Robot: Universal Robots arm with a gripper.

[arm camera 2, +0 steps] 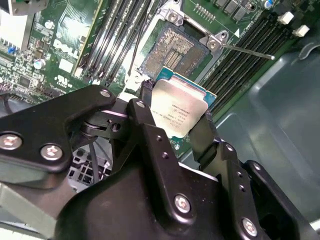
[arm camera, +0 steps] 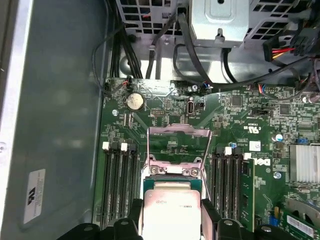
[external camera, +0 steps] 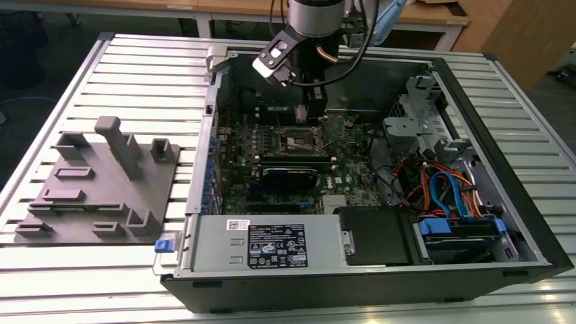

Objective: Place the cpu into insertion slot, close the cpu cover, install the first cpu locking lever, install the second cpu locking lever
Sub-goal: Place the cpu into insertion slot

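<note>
So the one robot arm (external camera: 315,17) drops almost straight down from above into the open black desktop computer case (external camera: 504,169), wrist aimed at the board. Its black two-fingered gripper (arm camera 2: 174,120) is clamped tight on the cpu (arm camera 2: 180,107), a small flat square chip with a dull silver top, one finger on each of two opposite edges.

The chip hangs over the near edge of the insertion slot (arm camera 2: 172,50), the square socket with a field of gold contacts and a black-and-silver rim. It isn't seated, and most of the contacts lie bare.

Past the slot, in the first wrist view, the cpu cover (arm camera: 178,131), a thin silver frame with a square window, stands flipped up.

Counts:
- one chip, one slot, one cover
- two thin silver locking levers (arm camera 2: 247,50) that I can make out, one on each side of the socket
- two banks of long black memory slots (arm camera: 120,185), one on each side of the socket
- one round silver coin cell (arm camera: 134,101) further along the green circuit board (arm camera: 230,120)

Out on the slatted metal table (external camera: 135,74), at the exterior view's left, sits one grey moulded fixture tray (external camera: 99,196).
</note>
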